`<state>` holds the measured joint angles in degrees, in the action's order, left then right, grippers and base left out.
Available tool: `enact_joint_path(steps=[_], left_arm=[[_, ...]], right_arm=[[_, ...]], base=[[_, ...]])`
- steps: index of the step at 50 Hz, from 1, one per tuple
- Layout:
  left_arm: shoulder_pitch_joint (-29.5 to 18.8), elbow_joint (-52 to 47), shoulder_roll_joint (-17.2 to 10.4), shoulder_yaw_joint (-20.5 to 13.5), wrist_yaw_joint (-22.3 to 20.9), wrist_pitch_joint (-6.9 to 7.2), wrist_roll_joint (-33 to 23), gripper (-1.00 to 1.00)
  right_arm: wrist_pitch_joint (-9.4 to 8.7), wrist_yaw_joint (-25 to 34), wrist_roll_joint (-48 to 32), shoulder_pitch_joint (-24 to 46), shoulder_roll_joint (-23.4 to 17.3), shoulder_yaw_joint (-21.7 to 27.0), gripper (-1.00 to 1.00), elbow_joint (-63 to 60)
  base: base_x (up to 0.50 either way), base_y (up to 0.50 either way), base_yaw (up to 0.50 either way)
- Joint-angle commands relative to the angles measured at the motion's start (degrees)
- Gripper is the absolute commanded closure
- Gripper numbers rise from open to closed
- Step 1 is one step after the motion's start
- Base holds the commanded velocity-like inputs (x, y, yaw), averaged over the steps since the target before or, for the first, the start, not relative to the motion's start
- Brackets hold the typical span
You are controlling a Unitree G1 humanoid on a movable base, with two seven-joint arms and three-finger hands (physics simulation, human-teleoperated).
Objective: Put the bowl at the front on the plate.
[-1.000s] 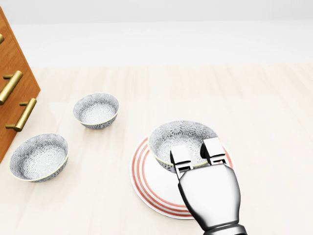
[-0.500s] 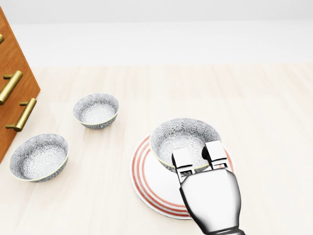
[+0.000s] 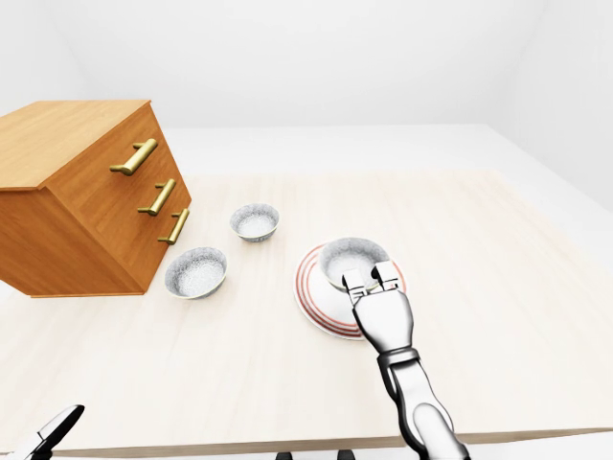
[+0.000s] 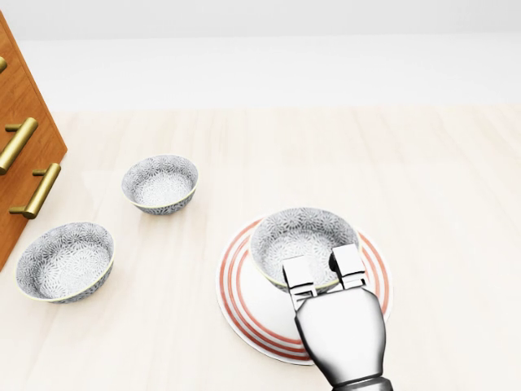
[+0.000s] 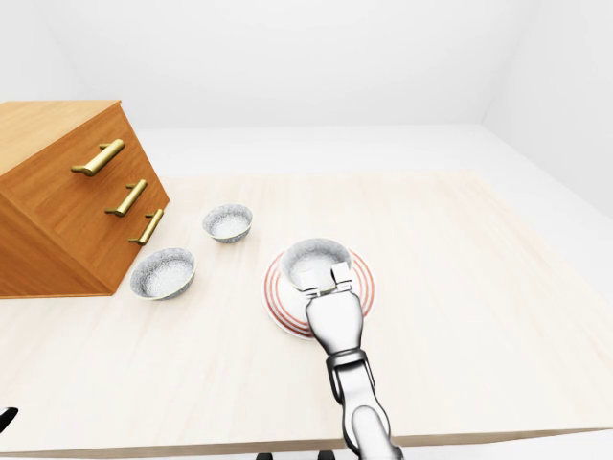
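**Item 1: bowl.** Patterned, grey-white. Sits over the plate, off-ctr toward the plate's top edge in head view. Can't tell if the base is fully seated or a hair raised.

**Item 2: right hand.** Two fingers lie across the bowl's near rim and the thumb is hidden underneath. Can't tell whether it is pinching the rim or slack.

**Item 3: left hand.** Only a sliver at bottom-left of the left-eye view. State unreadable.

**Item 4: misc.**
- Two spare bowls and, left of the plate and well apart from it.
- Drawer cabinet, far left.
- All on a pale wood worktop.

**Risks (judgement):**
- If the bowl is not yet down, letting go would drop it. It may then rock or skid toward the plate's top rim, which is the short side.
- Pulling the hand away w/ a finger hooked over the rim would tip the bowl or drag it off the plate.
- Pressing down or fwd during release would shove the plate across the smooth worktop.
- Spare bowls: low risk unless the arm swings left.
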<state>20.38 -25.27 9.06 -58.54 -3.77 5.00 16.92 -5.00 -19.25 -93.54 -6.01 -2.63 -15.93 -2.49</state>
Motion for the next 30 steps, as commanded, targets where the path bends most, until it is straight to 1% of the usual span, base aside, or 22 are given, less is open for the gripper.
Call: enact_joint_path(steps=[1, 14, 21, 30], left_arm=[[0.15, -0.23, 0.1, -0.04, -0.07, 0.0, 0.2, -1.0], [0.06, -0.46, 0.17, -0.07, -0.18, 0.0, 0.02, -1.0], [0.01, -0.74, 0.09, -0.26, -0.12, 0.0, 0.14, -1.0], [-0.13, -0.67, -0.05, -0.25, 0.05, 0.0, 0.13, -1.0]], right_arm=[[0.0, -3.55, 2.39, 3.13, 0.21, 2.15, 1.0, 5.67], [0.0, -4.43, 3.56, 5.66, -0.18, 3.83, 1.0, 10.23], [0.0, -6.4, 4.44, 6.74, 0.16, 3.9, 1.0, 14.29], [0.0, -7.52, 5.66, 8.62, 0.28, 3.92, 1.0, 18.24]], base=[[0.0, 0.0, 0.0], [0.0, 0.0, 0.0], [0.0, 0.0, 0.0], [0.0, 0.0, 0.0]])
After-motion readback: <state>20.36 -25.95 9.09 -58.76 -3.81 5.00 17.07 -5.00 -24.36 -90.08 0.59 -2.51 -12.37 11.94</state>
